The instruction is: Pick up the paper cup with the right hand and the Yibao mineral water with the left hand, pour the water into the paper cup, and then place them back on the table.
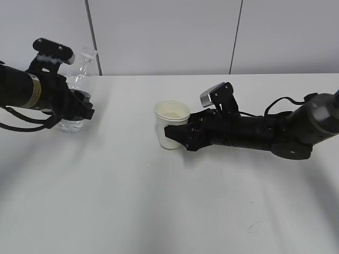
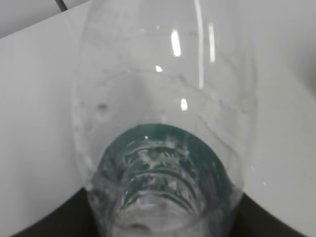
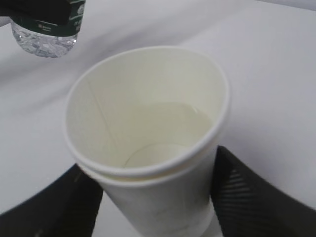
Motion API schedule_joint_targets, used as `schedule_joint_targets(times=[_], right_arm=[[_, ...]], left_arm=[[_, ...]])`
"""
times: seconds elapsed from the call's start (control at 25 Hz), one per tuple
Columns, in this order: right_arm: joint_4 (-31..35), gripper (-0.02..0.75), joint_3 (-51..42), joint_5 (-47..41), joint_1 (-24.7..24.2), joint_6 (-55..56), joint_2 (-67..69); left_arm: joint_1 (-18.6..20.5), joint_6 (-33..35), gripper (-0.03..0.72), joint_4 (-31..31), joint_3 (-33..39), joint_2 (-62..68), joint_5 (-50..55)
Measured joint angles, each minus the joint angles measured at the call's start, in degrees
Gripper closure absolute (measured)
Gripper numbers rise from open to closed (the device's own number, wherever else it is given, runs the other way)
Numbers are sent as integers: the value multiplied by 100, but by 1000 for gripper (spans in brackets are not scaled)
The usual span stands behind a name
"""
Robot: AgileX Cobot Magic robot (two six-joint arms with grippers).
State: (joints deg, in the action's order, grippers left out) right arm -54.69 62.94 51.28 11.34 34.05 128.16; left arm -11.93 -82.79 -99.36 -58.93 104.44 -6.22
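Your plain white table (image 1: 159,211) carries neither item. Left hand (image 1: 74,108) clenches the clear green-labelled Yibao mineral water (image 1: 79,69) upright, well apart. Right hand (image 1: 183,136) grasps the cream paper cup (image 1: 170,129) between its fingers (image 3: 256,197), level so water stays in.

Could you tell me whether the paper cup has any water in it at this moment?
Yes, partly filled. In the right wrist view the paper cup shows a clear liquid surface low inside, its edge well below the rim.
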Motion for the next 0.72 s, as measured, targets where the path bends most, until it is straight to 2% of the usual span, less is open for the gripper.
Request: schedule_joint_targets(times=[0.52, 0.6, 0.72], right_arm=[[0, 226, 0, 0, 0, 0, 0], [0, 226, 0, 0, 0, 0, 0], [7, 226, 0, 0, 0, 0, 0]], left_arm=[[87, 203, 353, -33, -784, 581, -454], [127, 400, 353, 95, -885, 668, -620], [242, 1086, 353, 669, -1058, 792, -1109]])
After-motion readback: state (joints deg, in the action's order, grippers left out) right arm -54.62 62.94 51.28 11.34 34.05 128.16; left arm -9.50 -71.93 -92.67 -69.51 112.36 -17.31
